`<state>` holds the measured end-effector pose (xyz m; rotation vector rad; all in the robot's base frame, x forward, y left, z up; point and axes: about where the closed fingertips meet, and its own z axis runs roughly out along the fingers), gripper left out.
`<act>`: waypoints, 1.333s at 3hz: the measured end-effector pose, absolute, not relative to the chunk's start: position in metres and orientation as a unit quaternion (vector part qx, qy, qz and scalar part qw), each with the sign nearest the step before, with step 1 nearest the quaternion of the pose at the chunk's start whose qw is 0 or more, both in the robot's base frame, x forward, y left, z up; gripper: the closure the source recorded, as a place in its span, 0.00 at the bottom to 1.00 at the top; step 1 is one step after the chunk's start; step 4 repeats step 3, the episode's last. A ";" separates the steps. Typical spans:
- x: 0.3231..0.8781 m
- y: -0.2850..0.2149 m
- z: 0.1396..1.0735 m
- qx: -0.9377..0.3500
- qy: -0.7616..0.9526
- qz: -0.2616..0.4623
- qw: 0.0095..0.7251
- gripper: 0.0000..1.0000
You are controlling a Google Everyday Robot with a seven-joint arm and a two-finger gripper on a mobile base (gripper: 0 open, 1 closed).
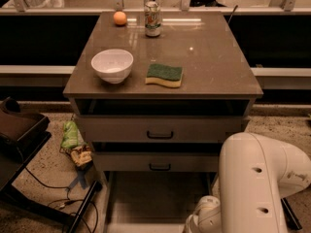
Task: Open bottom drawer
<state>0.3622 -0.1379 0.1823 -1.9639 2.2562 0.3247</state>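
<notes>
The bottom drawer (155, 198) stands pulled out below the cabinet, its plain grey inside open to view; its front panel and handle lie at or below the picture's lower edge. Above it the middle drawer (160, 163) and the top drawer (160, 129) are shut, each with a black bar handle. My white arm (252, 183) fills the lower right, and its wrist (201, 216) reaches down to the drawer's front right. My gripper is beyond the bottom edge, out of view.
On the cabinet top (214, 57) are a white bowl (112, 65), a green-and-yellow sponge (164, 75), a can (152, 19) and an orange ball (120, 18). Snack bags (75, 142) lie on the floor at the left, beside a dark stand (19, 144) and cables.
</notes>
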 end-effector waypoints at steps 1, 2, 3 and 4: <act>0.361 -0.137 0.181 -0.651 0.748 0.109 0.065 0.20; 0.362 -0.137 0.181 -0.651 0.748 0.110 0.065 0.00; 0.362 -0.137 0.181 -0.651 0.748 0.110 0.065 0.00; 0.362 -0.137 0.181 -0.651 0.748 0.110 0.065 0.00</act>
